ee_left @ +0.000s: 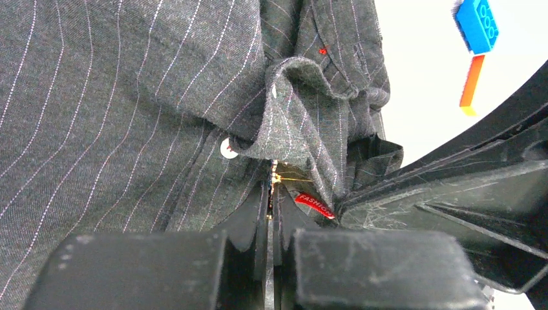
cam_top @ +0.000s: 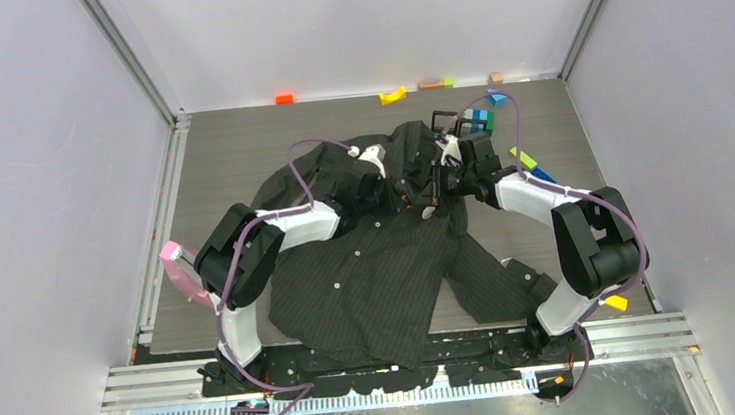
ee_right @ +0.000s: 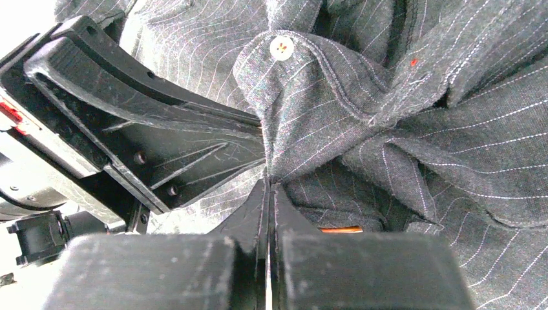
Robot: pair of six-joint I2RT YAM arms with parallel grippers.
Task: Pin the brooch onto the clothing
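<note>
The dark pinstriped shirt [cam_top: 370, 278] lies spread on the table. Both grippers meet at its chest. My left gripper [cam_top: 410, 201] is shut, and a thin gold piece of the brooch [ee_left: 279, 175] shows at its tips [ee_left: 272, 187], just beside the red chest tag [ee_left: 315, 205] and below a white button [ee_left: 227, 148]. My right gripper [cam_top: 435, 200] is shut on a raised fold of the shirt [ee_right: 304, 116], pinched at its tips [ee_right: 269, 187]. Most of the brooch is hidden between the jaws and the cloth.
Coloured toy bricks lie along the back wall, orange [cam_top: 284, 98] and yellow [cam_top: 393, 95], with blue and green ones [cam_top: 481, 117] behind the right gripper. A pink object [cam_top: 180, 269] lies at the table's left edge. Each gripper's black body crowds the other's wrist view [ee_left: 452, 194] [ee_right: 142, 129].
</note>
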